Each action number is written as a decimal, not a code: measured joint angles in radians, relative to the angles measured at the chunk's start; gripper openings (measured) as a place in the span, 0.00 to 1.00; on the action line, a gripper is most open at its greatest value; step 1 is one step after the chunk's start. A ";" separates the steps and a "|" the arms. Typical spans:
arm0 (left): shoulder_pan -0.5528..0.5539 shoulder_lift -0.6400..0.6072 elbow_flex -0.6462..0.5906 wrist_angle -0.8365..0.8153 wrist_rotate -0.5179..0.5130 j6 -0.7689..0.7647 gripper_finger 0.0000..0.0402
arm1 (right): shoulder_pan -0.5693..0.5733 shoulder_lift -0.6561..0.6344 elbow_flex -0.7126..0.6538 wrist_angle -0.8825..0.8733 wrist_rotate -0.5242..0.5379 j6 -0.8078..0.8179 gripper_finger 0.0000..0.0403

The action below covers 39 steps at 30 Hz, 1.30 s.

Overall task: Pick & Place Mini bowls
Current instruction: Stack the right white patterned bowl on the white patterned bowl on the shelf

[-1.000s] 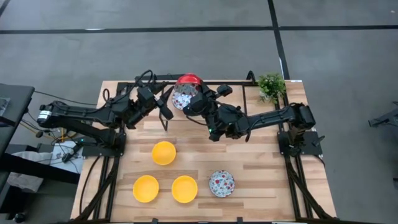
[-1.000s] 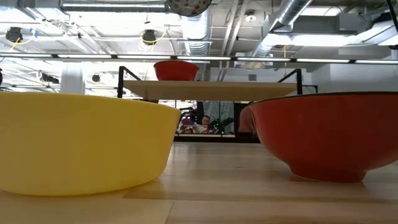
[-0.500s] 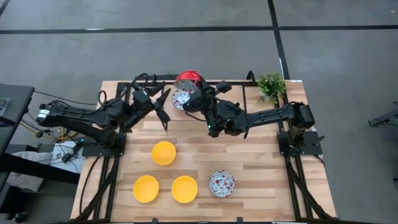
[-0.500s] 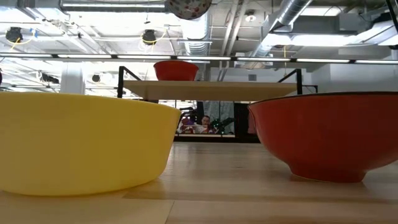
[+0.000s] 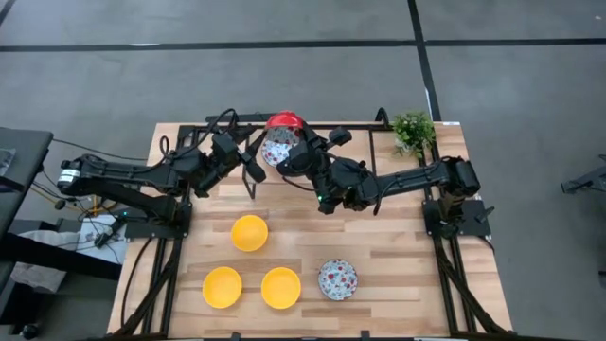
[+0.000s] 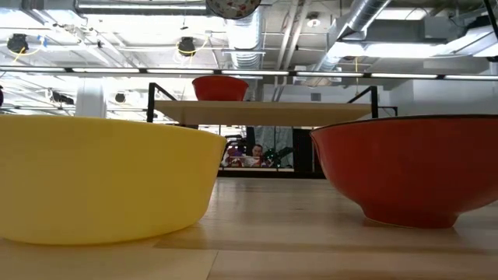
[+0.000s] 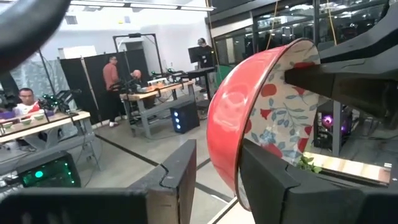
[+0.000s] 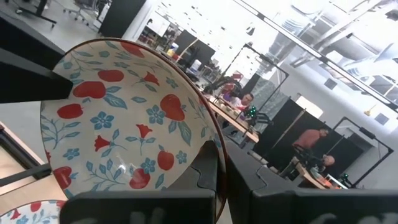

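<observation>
At the far middle of the desk [image 5: 398,246], the right gripper [image 5: 295,150] held a patterned mini bowl [image 5: 277,148] raised off the surface and tipped on edge, its white inside with red fruit and blue flowers facing the right wrist camera. In the right wrist view the fingers [image 8: 208,168] were closed narrowly on the rim of this held bowl [image 8: 118,124], one inside and one outside. The left gripper [image 5: 248,163] stood just beside the same bowl on its other side; in the left wrist view its fingers [image 7: 180,171] were apart with the red outer wall of the bowl [image 7: 249,118] lying in the gap between them, and whether they touched it could not be told. Below the held bowl, a red bowl [image 5: 287,121] rested on the raised shelf at the desk's far edge, also visible in the low view [image 6: 220,88]. Three yellow mini bowls sat on the near half of the desk: one toward the middle [image 5: 249,232], and two close together in the front row [image 5: 222,287] [image 5: 281,288]. A second patterned bowl [image 5: 337,279] sat upright just right of that row. A small green plant [image 5: 413,130] stood at the far right corner. People were seen in the room beyond the desk.
</observation>
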 joint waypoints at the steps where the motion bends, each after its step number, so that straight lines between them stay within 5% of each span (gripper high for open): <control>1: 0.005 0.002 0.000 0.001 0.010 0.000 0.29 | 0.001 0.000 0.000 0.000 -0.001 0.000 0.00; 15: 0.068 0.026 0.000 0.003 0.105 -0.030 0.29 | 0.013 0.000 0.000 -0.005 0.016 0.000 0.00; 24: 0.080 0.052 0.003 0.022 0.114 -0.054 0.09 | 0.029 0.006 0.000 -0.012 -0.015 0.035 0.00; 30: 0.083 0.053 0.003 0.014 0.124 -0.071 0.08 | 0.035 0.007 0.000 -0.024 -0.007 0.038 0.00; 39: 0.082 0.051 0.002 0.003 0.136 -0.056 0.03 | 0.057 0.007 -0.001 -0.035 -0.021 0.011 0.19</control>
